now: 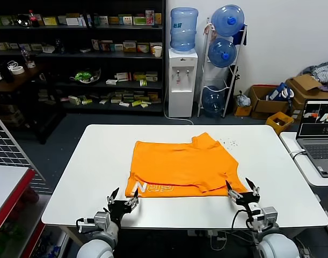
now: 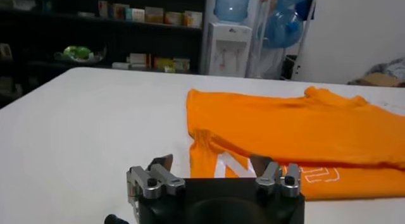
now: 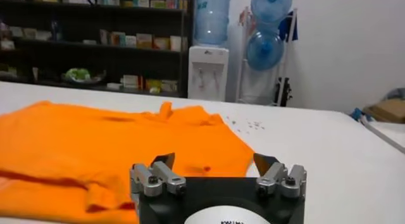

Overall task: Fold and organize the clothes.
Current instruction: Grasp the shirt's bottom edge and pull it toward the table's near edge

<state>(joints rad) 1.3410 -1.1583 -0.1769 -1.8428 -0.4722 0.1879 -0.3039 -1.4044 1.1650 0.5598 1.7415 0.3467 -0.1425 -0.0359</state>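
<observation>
Orange T-shirt [image 1: 185, 166] lies mid-bench, partly folded, upper layer doubled over, white lettering strip showing along near hem. Soft, light cotton; likely to drape and slide on smooth top, so best pinched at hem corners or fold edge, both layers together. Left gripper [image 1: 122, 200] sits at near bench [image 1: 78, 177] edge just beside lettered corner, jaws spread wide, holding nothing. Right gripper [image 1: 242, 191] at near right corner of shirt, jaws wide too, empty; whether tips brush the cloth is unclear.
</observation>
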